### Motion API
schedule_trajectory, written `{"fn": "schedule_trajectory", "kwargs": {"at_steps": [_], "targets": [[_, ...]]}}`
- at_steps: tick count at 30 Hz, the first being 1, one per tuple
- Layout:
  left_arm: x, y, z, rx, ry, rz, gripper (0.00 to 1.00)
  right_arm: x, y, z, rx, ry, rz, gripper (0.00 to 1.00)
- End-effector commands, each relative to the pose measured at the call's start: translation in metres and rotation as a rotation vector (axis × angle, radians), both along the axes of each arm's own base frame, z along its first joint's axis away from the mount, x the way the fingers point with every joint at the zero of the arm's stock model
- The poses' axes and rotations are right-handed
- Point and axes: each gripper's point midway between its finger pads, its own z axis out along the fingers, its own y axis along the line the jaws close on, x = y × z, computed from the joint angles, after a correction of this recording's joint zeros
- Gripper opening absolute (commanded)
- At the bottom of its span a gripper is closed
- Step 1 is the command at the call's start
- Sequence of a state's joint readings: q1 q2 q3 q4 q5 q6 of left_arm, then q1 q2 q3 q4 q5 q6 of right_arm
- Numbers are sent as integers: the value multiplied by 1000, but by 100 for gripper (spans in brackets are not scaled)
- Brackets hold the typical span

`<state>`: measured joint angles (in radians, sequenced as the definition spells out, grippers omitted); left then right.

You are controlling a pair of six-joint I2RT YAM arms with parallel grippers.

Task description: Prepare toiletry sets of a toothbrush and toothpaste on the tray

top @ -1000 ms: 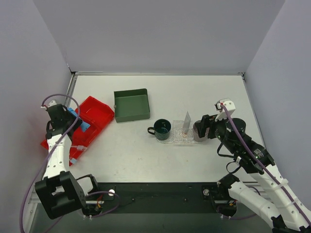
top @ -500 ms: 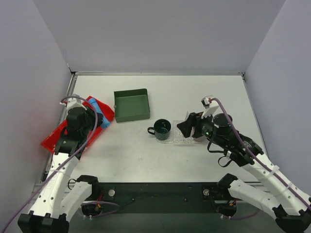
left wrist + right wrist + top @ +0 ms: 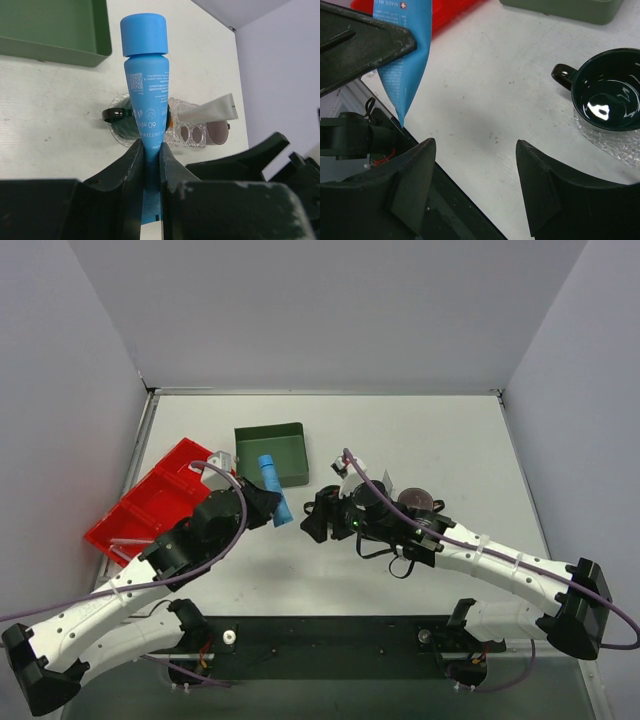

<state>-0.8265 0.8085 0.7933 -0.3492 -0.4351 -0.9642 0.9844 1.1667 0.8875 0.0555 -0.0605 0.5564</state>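
Left pincer [image 3: 150, 152] is clamped on the light-blue wedge-shaped toothpaste tube [image 3: 145, 85], holding it up off the white worktop [image 3: 60, 110], left of the clear textured plastic tray [image 3: 192, 136]. Right pincer [image 3: 475, 145] is spread wide with nothing in it, close to the dark green mug [image 3: 607, 95].
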Motion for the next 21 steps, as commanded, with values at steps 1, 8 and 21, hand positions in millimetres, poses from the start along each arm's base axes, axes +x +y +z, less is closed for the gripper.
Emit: {"fn": "schedule_trajectory", "kwargs": {"at_steps": [1,8,21], "targets": [[0,-16,29,-115,-79,47,15,7,20,41,128,-45,-6,60],[-5,-31,20,-125,-63,14,15,-5,27,43,154,-30,47,57],[-4,-14,30,-99,-114,59,15,-24,7,47,158,-24,53,50]]}}
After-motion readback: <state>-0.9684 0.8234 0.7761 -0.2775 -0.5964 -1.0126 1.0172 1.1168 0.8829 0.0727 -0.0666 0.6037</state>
